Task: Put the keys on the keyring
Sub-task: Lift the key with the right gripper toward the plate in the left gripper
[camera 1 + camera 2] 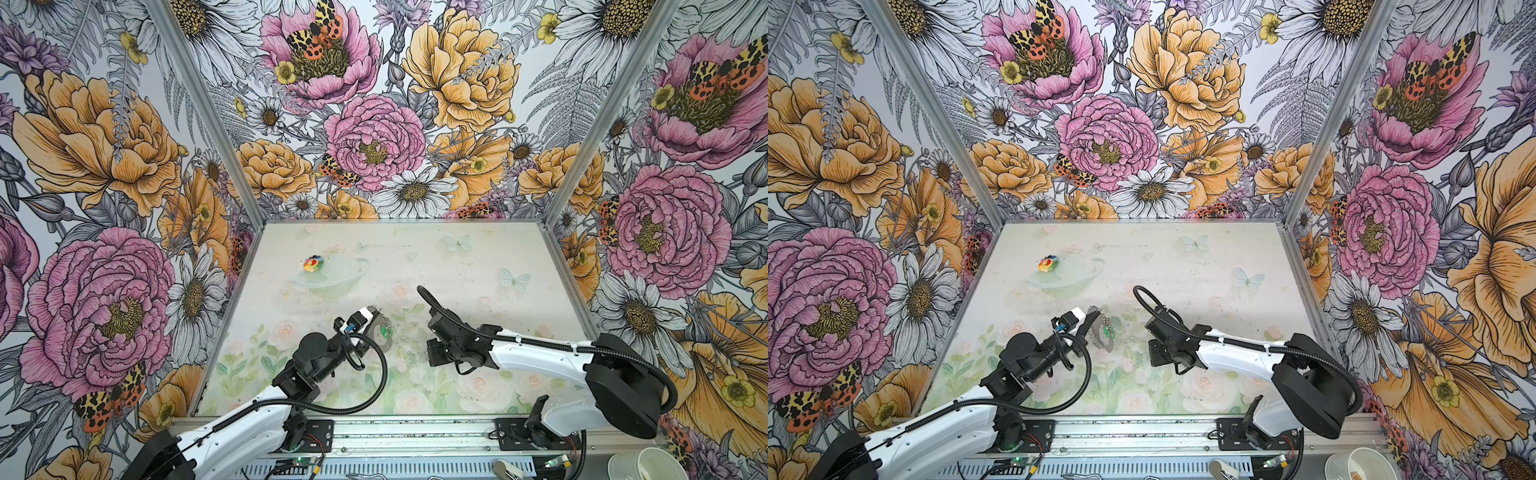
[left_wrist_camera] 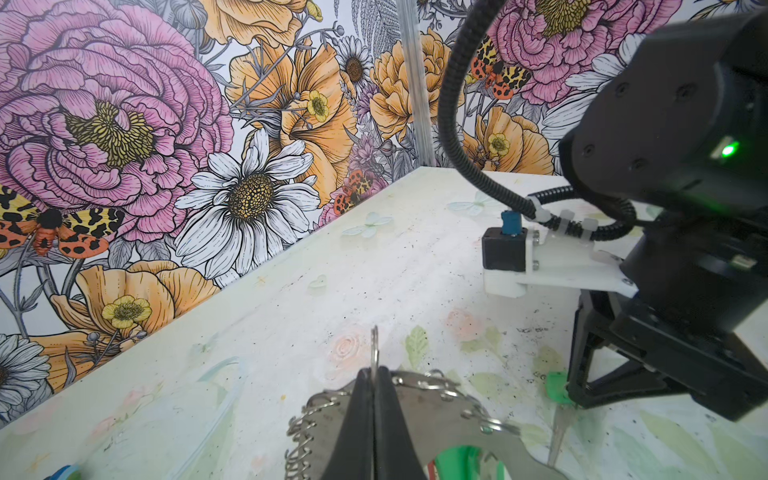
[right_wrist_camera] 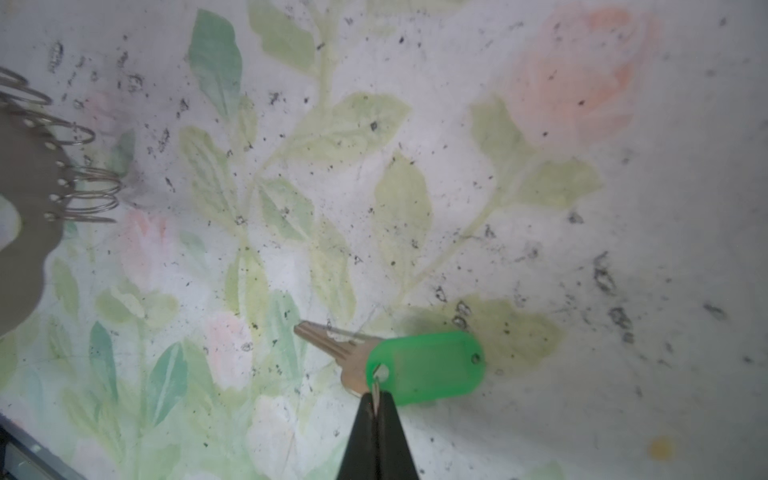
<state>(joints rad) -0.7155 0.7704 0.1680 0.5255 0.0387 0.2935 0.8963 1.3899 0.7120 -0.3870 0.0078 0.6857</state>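
Both top views: the left gripper holds the keyring at mid-table. The head of a green-headed key shows at its central hole. A multicoloured toy lies well apart, toward the back wall.

Left wrist view: the left fingers are pressed together on one wire loop of the keyring rim. The right gripper stands just beside the keyring.

Right wrist view: the right jaws are closed on the small ring of the second key, which has a green tag. Contact with the table cannot be determined.
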